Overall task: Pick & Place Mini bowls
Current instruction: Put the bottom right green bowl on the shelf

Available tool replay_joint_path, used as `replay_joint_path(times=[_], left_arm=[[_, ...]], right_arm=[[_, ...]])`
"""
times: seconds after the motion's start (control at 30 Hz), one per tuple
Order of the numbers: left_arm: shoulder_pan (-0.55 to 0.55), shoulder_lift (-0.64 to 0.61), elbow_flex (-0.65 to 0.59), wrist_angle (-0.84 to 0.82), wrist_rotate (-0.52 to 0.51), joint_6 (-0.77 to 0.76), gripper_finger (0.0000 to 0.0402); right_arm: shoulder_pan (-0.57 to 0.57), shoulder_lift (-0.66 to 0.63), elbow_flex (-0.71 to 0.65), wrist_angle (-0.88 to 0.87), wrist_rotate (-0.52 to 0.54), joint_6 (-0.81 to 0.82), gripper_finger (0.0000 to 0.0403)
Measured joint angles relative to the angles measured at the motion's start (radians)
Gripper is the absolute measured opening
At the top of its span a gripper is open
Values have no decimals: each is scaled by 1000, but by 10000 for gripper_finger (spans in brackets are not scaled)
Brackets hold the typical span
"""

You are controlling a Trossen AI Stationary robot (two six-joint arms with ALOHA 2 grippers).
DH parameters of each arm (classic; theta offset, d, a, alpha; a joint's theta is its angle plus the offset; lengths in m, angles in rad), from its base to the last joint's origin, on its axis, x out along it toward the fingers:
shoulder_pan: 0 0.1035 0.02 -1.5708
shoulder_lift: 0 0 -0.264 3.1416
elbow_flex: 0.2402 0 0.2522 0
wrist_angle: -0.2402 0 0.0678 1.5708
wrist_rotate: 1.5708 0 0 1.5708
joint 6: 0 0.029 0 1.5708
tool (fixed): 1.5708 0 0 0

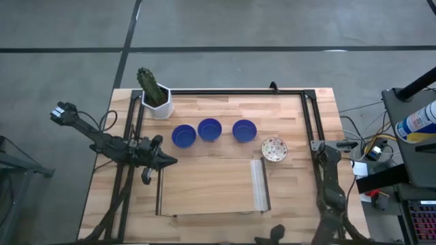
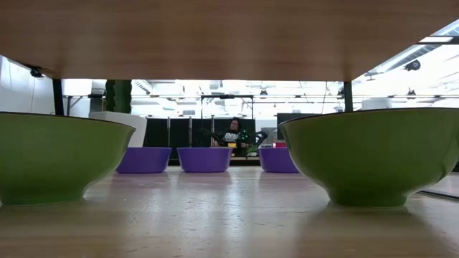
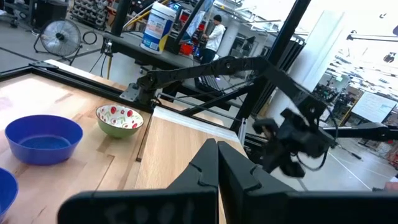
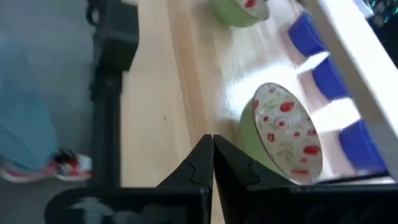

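Three blue mini bowls (image 1: 184, 135) (image 1: 209, 128) (image 1: 244, 130) lie in a row on the wooden surface (image 1: 211, 180) just beside the cactus pot (image 1: 158, 103), and one floral mini bowl (image 1: 274, 149) lies past the far end of that row from the pot; the low view shows two green-sided bowls (image 2: 54, 158) (image 2: 373, 154) close up, and no writing is readable. The left tool (image 1: 165, 160), clenched and empty, hovers near the cactus pot. The right tool (image 4: 212, 163), also clenched and empty, sits just beside a second floral mini bowl (image 4: 287, 132), well apart from the pot.
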Motion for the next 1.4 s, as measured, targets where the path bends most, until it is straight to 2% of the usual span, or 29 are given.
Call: replay_joint_path(times=[0.1,0.23,0.4,0.6,0.9,1.0,1.17,1.27,1.4], left_arm=[[0,0,0,-2,0,-3,0],[0,0,0,-10,0,-4,0],[0,0,0,-10,2,-21,0],[0,0,0,-10,4,-30,0],[0,0,0,-17,5,-23,0],[0,0,0,-17,4,-22,0],[0,0,0,-17,5,-21,0],[0,0,0,-17,5,-21,0],[0,0,0,-17,7,-22,0]], right_arm=[[31,-32,-1,-62,19,183,8],[63,-99,-22,-64,104,366,8],[55,-238,-113,-64,4,545,8],[69,-440,-352,-64,-245,753,8],[90,-764,-777,-56,-232,1010,8],[81,-875,-912,27,-242,1031,8],[66,-1037,-1124,210,-182,1026,21],[58,-1127,-1249,327,-139,1027,54],[36,-1217,-1412,522,-137,1042,121]])
